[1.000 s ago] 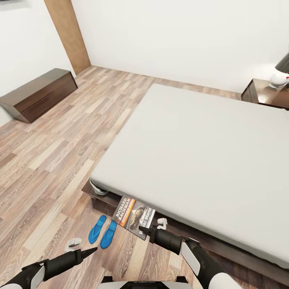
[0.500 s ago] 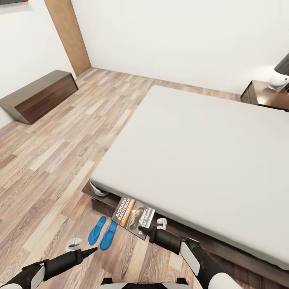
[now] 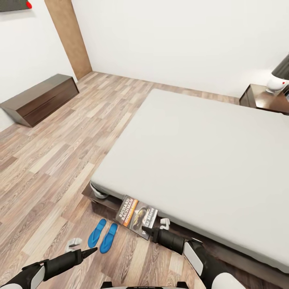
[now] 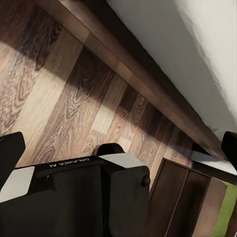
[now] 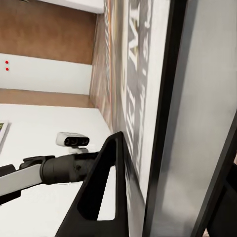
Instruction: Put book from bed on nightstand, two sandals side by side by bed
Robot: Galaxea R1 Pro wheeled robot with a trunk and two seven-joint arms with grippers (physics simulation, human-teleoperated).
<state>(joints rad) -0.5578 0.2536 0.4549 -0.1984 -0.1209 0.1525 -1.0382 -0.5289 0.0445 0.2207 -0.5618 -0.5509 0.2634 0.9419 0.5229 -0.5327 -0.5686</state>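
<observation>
The book [image 3: 137, 214], dark with an orange band and white lettering, hangs tilted at the near edge of the bed [image 3: 200, 152], above the floor. My right gripper [image 3: 145, 230] is shut on its lower edge. In the right wrist view the book's cover [image 5: 133, 74] is very close, with one finger [image 5: 106, 187] against it. The two blue sandals [image 3: 97, 233] [image 3: 108, 237] lie side by side on the floor by the bed's near corner. My left gripper [image 3: 91, 251] hovers low just left of them, open and empty, its fingertips [image 4: 10, 153] wide apart. A nightstand [image 3: 263, 100] stands at the bed's far right.
A long low dark cabinet [image 3: 40, 98] sits against the left wall. A lamp [image 3: 279, 80] stands on the nightstand. Wood-plank floor [image 3: 60, 160] stretches left of the bed. The bed's dark frame [image 4: 123, 54] and my own base [image 4: 74, 197] appear in the left wrist view.
The head view has tilted up a little. My right gripper and the book have shifted slightly right along the bed's edge. The left arm and the sandals have stayed put.
</observation>
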